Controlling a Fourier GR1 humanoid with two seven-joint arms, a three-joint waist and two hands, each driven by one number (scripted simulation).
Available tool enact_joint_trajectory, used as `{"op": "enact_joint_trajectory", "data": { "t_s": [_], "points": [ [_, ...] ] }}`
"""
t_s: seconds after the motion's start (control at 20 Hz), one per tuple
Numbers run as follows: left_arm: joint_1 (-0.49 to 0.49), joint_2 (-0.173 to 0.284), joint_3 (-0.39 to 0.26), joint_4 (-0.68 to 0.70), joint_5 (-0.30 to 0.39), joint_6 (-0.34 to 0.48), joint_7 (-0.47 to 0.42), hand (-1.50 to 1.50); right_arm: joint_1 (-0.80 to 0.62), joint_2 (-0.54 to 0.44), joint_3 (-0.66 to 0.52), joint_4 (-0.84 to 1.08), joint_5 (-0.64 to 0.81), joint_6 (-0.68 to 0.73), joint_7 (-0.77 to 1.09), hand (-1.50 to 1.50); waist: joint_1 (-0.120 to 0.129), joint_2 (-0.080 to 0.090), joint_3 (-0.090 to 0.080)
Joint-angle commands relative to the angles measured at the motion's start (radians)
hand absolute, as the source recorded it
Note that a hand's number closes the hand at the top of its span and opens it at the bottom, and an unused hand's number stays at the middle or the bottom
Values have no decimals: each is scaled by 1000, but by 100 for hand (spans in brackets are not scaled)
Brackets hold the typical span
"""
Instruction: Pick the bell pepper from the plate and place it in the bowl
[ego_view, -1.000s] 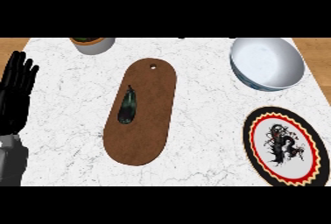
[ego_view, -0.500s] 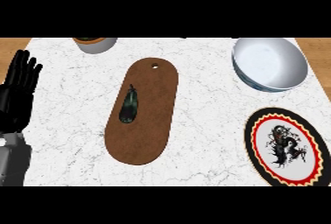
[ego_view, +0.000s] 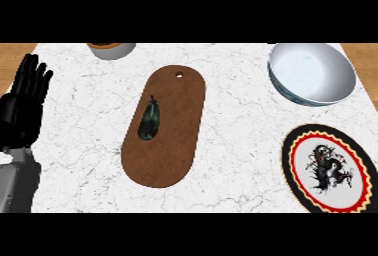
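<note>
A dark green, long and narrow vegetable (ego_view: 150, 120) lies on a brown oval cutting board (ego_view: 173, 155) at the counter's middle. The round plate (ego_view: 304, 167) at the right has a black, red and yellow rim and a black drawing in its middle; nothing lies on it. A pale blue-white bowl (ego_view: 314, 75) stands at the back right and holds nothing. My left hand (ego_view: 22, 107) rests at the left edge, fingers straight and pointing up, apart from the board. My right hand does not show.
A small grey cup with a brown inside (ego_view: 112, 49) stands at the back, left of the board's top. The white marble counter (ego_view: 236, 125) runs between board, bowl and plate. Wood shows beyond the counter's left and right sides, in the back corners.
The left hand has edged slightly up and to the right. The board, vegetable, bowl and plate keep their places.
</note>
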Motion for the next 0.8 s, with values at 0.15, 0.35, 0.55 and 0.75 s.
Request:
{"op": "enact_joint_trajectory", "data": {
  "t_s": [0.15,0.35,0.55,0.75],
  "points": [
    [15,22,38,29,30,-44,-39,0,-85,112,116,156,66,-118,0,150,-3,1,1],
    [-22,2,-3,8,-1,-14,5,0,-124,161,178,348,179,-279,-69,150,12,7,2],
    [-39,48,42,8,37,-43,35,0,-114,185,215,445,256,-370,-59,150,8,6,1],
    [-18,-6,-1,-4,20,-24,30,0,-133,249,142,606,242,-525,-22,-150,19,11,2]
  ]
}}
